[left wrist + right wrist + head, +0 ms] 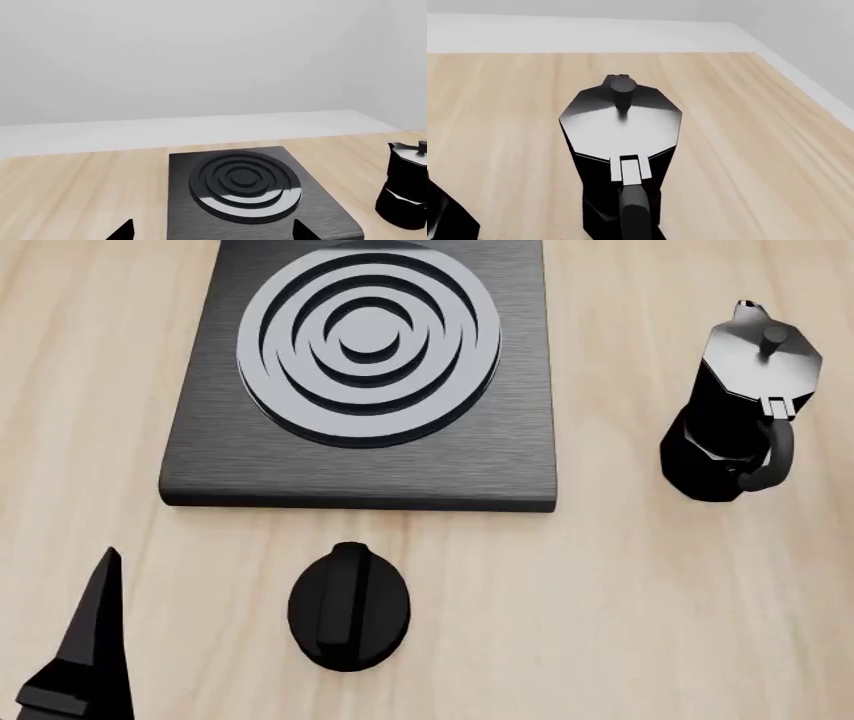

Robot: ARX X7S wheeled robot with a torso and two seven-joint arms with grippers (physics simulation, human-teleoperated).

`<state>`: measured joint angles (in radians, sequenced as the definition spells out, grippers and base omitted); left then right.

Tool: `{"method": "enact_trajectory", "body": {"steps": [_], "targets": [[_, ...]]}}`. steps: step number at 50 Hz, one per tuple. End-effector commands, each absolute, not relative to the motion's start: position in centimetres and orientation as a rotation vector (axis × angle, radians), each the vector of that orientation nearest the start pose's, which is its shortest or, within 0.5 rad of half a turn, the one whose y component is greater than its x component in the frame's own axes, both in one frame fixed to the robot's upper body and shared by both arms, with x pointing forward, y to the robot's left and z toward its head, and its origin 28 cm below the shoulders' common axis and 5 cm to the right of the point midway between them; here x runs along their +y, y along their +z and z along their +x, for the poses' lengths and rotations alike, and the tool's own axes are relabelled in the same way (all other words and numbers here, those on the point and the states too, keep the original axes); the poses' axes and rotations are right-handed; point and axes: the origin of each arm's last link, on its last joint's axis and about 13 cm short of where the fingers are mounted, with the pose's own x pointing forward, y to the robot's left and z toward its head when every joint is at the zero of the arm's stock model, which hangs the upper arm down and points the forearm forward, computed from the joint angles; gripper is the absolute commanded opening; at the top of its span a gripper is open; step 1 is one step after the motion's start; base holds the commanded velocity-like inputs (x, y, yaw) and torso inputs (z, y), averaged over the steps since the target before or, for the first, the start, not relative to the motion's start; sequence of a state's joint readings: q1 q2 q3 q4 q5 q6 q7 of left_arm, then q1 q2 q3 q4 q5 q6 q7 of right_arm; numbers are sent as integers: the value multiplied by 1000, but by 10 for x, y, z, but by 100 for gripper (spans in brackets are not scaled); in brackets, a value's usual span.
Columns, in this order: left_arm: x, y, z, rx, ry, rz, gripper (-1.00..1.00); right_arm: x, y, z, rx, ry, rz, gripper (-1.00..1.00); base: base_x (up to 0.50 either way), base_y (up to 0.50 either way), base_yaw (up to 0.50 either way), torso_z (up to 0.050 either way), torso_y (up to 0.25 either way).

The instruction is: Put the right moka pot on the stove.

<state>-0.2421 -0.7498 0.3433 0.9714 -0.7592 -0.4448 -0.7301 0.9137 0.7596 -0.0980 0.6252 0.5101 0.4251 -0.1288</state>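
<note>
The right moka pot, glossy black and faceted, stands upright on the pale wood-grain bench, right of the brushed dark-grey stove, apart. Left tool released; right tool's state cannot be told.

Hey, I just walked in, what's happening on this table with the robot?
A two-armed robot is working at a wooden table. A black moka pot stands upright on the wood to the right of the stove, apart from it and not yet moved. The burner rings are bare. A black knob lies in front of the stove. The right wrist camera looks down on the pot from close by, handle toward it, but nothing grips the pot. Only a tip of the left gripper shows.
</note>
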Motion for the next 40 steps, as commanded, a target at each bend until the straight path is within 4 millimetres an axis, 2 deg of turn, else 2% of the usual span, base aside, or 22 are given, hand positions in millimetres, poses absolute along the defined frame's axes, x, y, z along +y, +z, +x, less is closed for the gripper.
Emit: {"method": "enact_trajectory", "body": {"steps": [1,2,4,6,9,12,15,21,33,40], "targets": [[212,188,158,-315,-168,17,100,-341,190,311,63,-283,-61,-100,0,0,0,0,0],[212,188,158,-315,-168,18,100,-341,199,310,58,-282,-63,-100,0,0,0,0,0],[212,187,158,-314,-169,17,100,-339,192,308,49,-278,-60,-100,0,0,0,0,0],[212,187,158,-315,-169,17,100,-339,208,307,42,-273,-66,-100,0,0,0,0,0],[212,189,158,-317,-171,13,100,-337,212,304,24,-275,-73,-100,0,0,0,0,0],[212,188,158,-316,-169,13,100,-336,228,295,-4,-259,-62,-100,0,0,-1,0,0],[212,188,158,-313,-171,12,100,-335,217,290,-17,-262,-62,-100,0,0,0,0,0],[212,188,158,-314,-171,12,100,-331,230,274,-52,-257,-56,-100,0,0,0,0,0],[212,188,158,-311,-168,10,100,-328,231,253,-87,-258,-54,-100,0,0,0,0,0],[212,188,157,-312,-173,16,100,-324,240,235,-107,-246,-55,-100,0,0,0,0,2]]}}
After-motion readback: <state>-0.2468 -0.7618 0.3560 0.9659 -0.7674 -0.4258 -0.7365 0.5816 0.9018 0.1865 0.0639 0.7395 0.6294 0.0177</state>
